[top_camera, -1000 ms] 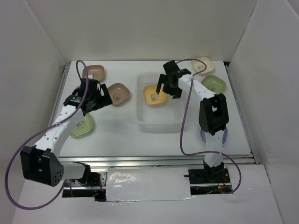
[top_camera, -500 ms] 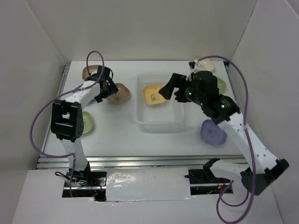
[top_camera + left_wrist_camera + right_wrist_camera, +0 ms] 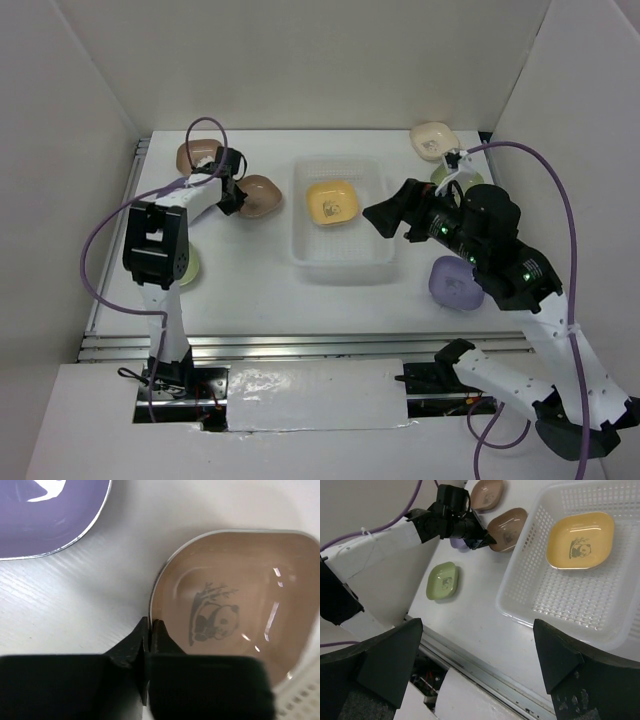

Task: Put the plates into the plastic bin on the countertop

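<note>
Plates are glossy rounded-square plastic. We see the brown plate (image 3: 225, 610), panda-printed, flat on the white countertop (image 3: 260, 285), just left of the mesh-walled plastic bin (image 3: 345, 263). We note the left gripper (image 3: 151, 629) has its jaws pinched together on that plate's left rim. A yellow-orange plate (image 3: 580, 540) lies flat inside the bin. Over the bin's right wall hangs the right gripper (image 3: 477, 625), jaws wide apart, with bare countertop in front.

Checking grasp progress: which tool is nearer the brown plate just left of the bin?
Left. The left tool is closed at the brown plate, pinching its rim. The right tool hangs open on the far side of the plastic bin, over its right edge.
</note>
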Controlling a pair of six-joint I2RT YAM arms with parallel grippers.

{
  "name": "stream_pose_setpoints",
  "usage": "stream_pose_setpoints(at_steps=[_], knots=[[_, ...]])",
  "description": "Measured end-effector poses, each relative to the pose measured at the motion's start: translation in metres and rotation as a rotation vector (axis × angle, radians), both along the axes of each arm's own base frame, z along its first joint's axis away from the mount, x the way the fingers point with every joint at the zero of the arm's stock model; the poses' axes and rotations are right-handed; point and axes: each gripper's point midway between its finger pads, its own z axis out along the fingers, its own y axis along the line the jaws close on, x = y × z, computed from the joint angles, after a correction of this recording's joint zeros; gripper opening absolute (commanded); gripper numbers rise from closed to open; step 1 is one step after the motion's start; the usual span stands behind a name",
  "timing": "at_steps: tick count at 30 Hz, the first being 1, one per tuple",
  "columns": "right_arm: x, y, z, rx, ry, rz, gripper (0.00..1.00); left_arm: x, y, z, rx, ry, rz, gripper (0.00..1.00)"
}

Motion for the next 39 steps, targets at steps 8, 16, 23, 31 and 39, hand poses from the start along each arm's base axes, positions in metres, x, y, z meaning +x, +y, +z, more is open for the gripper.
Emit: stream_pose_setpoints(at_steps=[8,16,23,31,39], knots=[[-0.002,-0.013,0.006,-0.002,-0.02,-0.055,1.0,-0.023,0.014,0.044,0.095,-0.017,0.032,0.0],[0.024,-0.065,-0.037,-0.098,0.103,-0.335,1.0,-0.026,-0.034,0.193,0.184,-0.3,-0.096,0.0],[0.038,-0.122,-0.084,-0.151,0.234,-0.549,1.0,-0.049,-0.125,0.257,-0.004,-0.467,-0.393,0.0],[0.038,-0.159,-0.127,-0.16,0.354,-0.654,1.0,-0.014,-0.212,0.168,-0.113,-0.3,-0.618,0.0],[0.031,-0.166,-0.139,-0.155,0.391,-0.671,1.0,-0.012,-0.221,0.102,-0.095,-0.148,-0.631,0.64]])
